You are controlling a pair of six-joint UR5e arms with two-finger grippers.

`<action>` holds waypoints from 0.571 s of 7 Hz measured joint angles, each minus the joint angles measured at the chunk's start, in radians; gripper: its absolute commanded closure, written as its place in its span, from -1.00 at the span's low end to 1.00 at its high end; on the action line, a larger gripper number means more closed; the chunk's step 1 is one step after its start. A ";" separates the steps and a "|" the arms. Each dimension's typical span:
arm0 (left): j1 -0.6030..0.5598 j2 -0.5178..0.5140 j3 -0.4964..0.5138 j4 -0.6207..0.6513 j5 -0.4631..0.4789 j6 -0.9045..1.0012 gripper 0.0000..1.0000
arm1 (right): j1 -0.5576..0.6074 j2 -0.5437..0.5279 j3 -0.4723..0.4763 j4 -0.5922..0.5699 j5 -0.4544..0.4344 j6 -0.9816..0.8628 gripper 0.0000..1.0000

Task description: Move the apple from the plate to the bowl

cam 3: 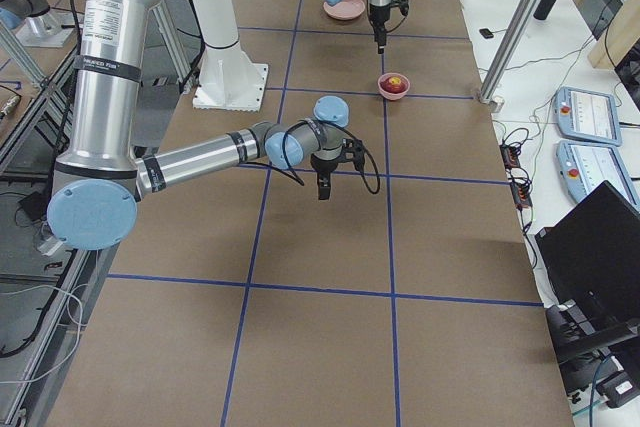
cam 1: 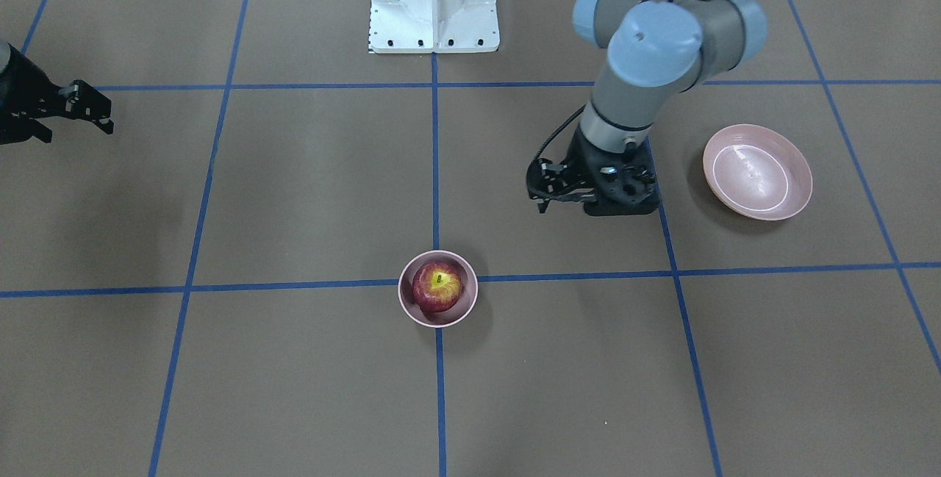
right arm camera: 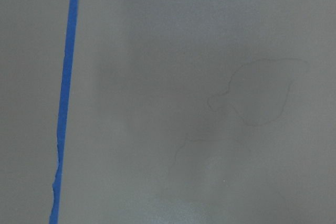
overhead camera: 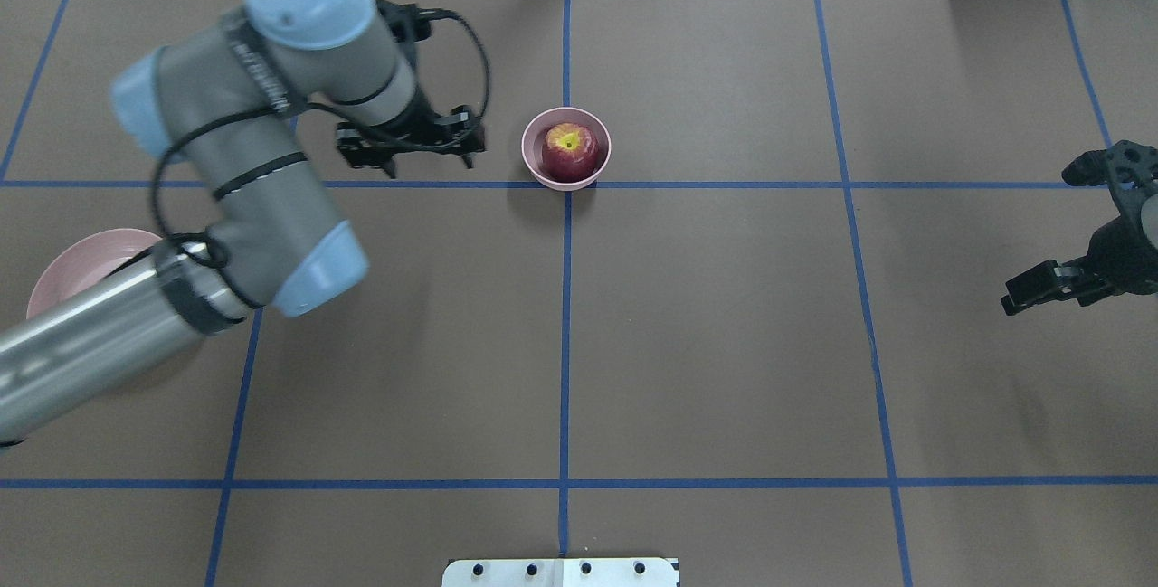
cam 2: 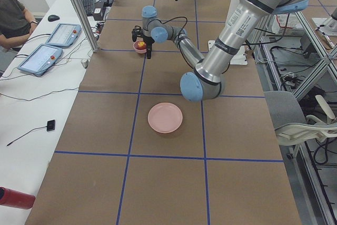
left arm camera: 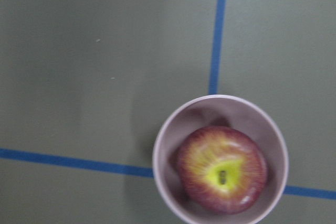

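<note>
The dark red apple [cam 1: 437, 284] with a yellow patch at its stem sits inside the small pink bowl [cam 1: 409, 304] near the table's middle line. Both also show in the overhead view, the apple [overhead camera: 568, 151] in the bowl [overhead camera: 534, 162], and in the left wrist view, the apple [left arm camera: 221, 168] in the bowl [left arm camera: 168, 182]. The wide pink plate [cam 1: 757, 170] lies empty on my left side. My left gripper [overhead camera: 431, 166] is open and empty, hovering beside the bowl towards the plate. My right gripper [overhead camera: 1018, 298] hangs far off at the table's right side, holding nothing; its jaws are open.
My left arm [overhead camera: 244, 144] reaches over the plate [overhead camera: 77, 266] and hides most of it in the overhead view. The white robot base [cam 1: 434, 3] stands at the table's robot edge. Blue tape lines [cam 1: 435, 168] cross the brown table.
</note>
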 measured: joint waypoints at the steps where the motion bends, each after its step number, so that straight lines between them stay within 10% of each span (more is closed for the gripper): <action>1: -0.065 0.162 -0.127 0.041 -0.008 0.166 -0.96 | 0.014 0.000 -0.003 0.000 0.001 0.000 -1.00; 4: -0.396 0.491 -0.195 0.060 -0.157 0.763 -0.96 | 0.069 -0.009 -0.017 -0.004 0.018 -0.004 -1.00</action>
